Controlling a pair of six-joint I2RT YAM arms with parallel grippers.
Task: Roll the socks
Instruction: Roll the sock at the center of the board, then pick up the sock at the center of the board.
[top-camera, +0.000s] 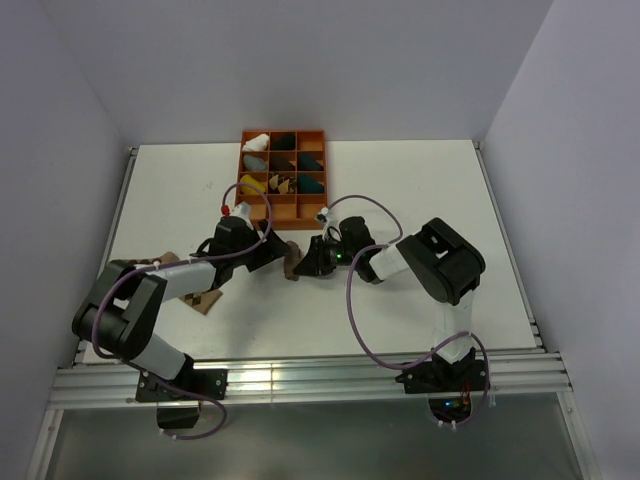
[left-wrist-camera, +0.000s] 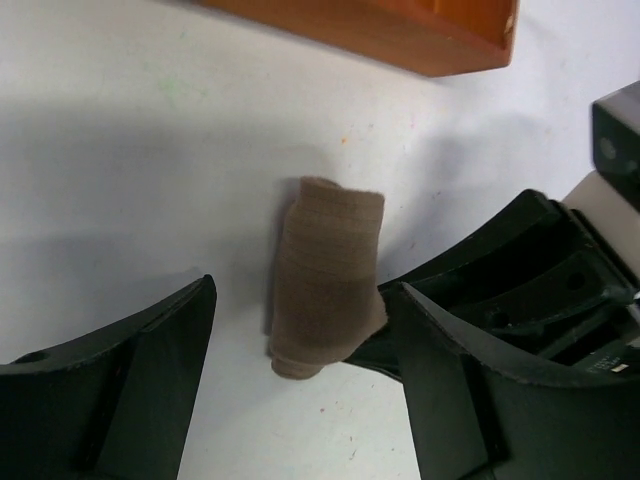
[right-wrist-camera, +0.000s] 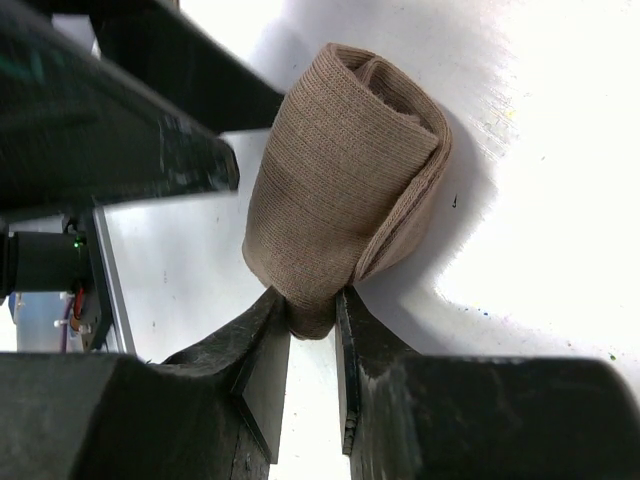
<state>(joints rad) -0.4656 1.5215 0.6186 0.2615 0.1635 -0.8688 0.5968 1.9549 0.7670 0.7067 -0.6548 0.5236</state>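
Tan sock (right-wrist-camera: 340, 190) lies rolled on the table (top-camera: 420, 190) near the orange tray (top-camera: 283, 135). The right gripper (right-wrist-camera: 313, 318) is clenched on one end of the roll, and the left gripper (left-wrist-camera: 302, 292) is released, jaws wide on either side and not touching. This roll looks about done, argyle sock (top-camera: 207, 300) by the left arm seems unrolled; next the right must let go without loosening the roll.
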